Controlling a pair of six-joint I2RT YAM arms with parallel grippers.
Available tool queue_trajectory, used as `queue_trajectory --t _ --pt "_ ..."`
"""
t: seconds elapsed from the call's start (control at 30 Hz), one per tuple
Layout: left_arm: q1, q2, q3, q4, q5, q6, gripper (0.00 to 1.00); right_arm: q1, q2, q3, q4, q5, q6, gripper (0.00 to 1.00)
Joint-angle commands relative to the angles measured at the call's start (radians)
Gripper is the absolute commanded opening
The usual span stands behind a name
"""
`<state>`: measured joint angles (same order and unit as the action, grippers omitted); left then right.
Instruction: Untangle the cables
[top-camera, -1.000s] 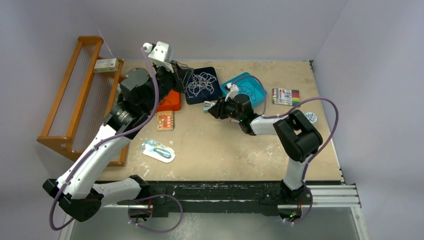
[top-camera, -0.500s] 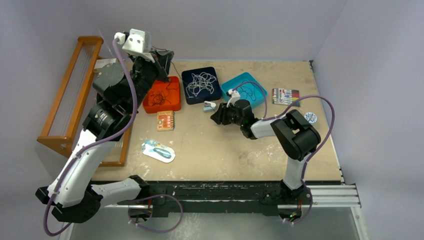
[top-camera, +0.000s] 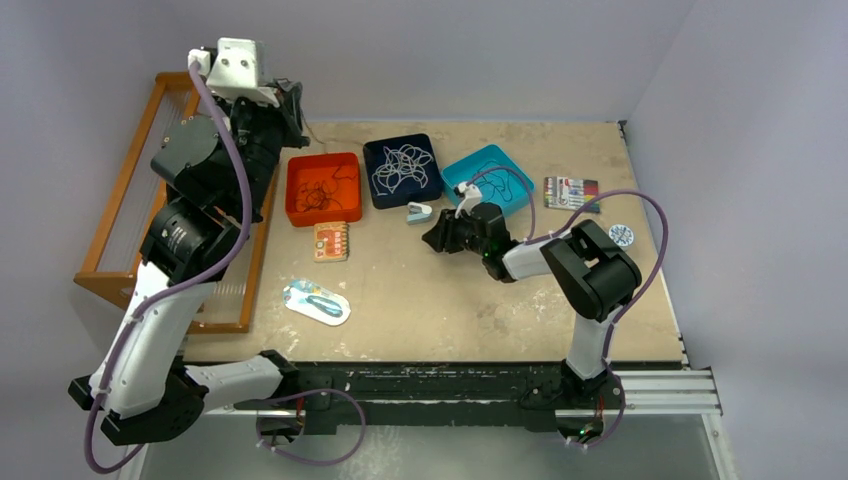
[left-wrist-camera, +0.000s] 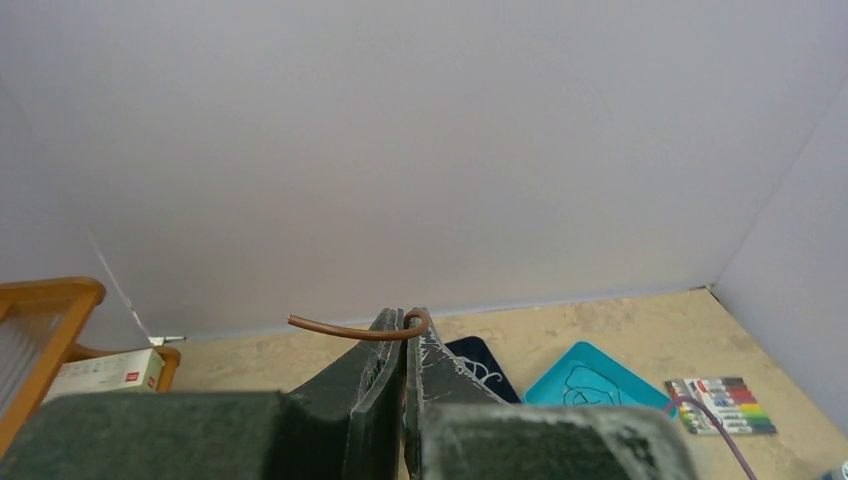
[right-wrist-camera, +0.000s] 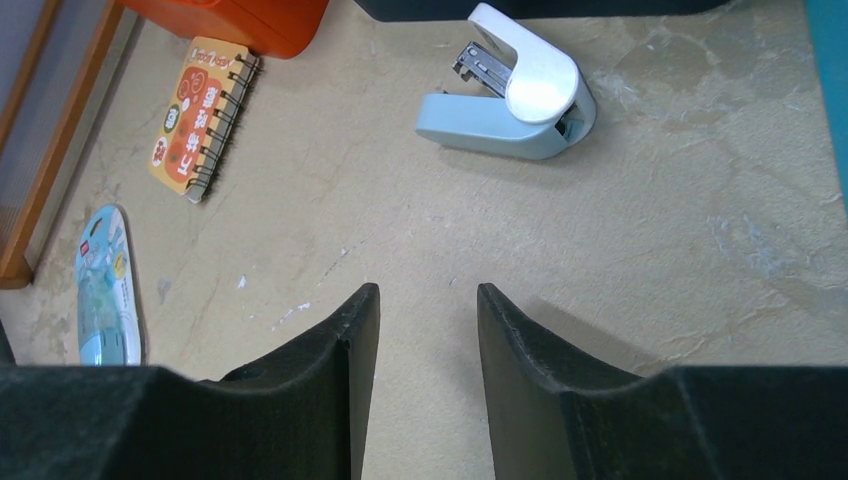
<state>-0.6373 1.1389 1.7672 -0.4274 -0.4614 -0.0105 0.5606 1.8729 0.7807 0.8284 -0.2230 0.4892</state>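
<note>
- Your left fingers (left-wrist-camera: 385, 368) pinch the brown cable (left-wrist-camera: 345, 329); its end pokes out left of the tips.
- Left arm sits high above the table (top-camera: 450, 300).
- Your right fingers (right-wrist-camera: 345, 340) are spread, nothing between.

I see my left arm (top-camera: 160, 330) reared high, left fingers (left-wrist-camera: 385, 350) pinched shut on a brown cable (left-wrist-camera: 340, 329), and my right arm (top-camera: 590, 265) stretched low, right fingers (right-wrist-camera: 350, 340) parted and empty.
</note>
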Motion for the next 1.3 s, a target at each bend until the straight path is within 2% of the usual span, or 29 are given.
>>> queue_trajectory --t 0.0,0.07,0.17,0.43,0.77,1.1,1.27 --pt "-0.002 0.022 0.061 0.015 -0.068 0.053 0.00 -0.004 0.002 -0.016 0.079 -0.021 -0.014 0.39" --pt "-0.002 0.036 0.050 0.015 -0.052 0.046 0.00 -0.002 -0.010 -0.030 0.117 -0.059 -0.019 0.34" --pt "-0.002 0.061 0.010 0.023 -0.030 0.030 0.00 -0.003 -0.042 -0.042 0.169 -0.117 -0.039 0.32" --pt "0.010 0.124 -0.102 0.073 -0.113 0.043 0.00 -0.003 -0.156 -0.045 0.173 -0.200 -0.101 0.39" --pt "0.197 0.174 -0.206 0.124 0.058 -0.049 0.00 -0.002 -0.211 -0.025 0.144 -0.266 -0.181 0.45" --pt "0.260 0.337 -0.282 0.169 0.027 -0.032 0.00 -0.003 -0.198 -0.023 0.149 -0.271 -0.181 0.46" --pt "0.305 0.415 -0.272 0.151 0.065 -0.054 0.00 -0.003 -0.198 -0.024 0.149 -0.276 -0.182 0.47"
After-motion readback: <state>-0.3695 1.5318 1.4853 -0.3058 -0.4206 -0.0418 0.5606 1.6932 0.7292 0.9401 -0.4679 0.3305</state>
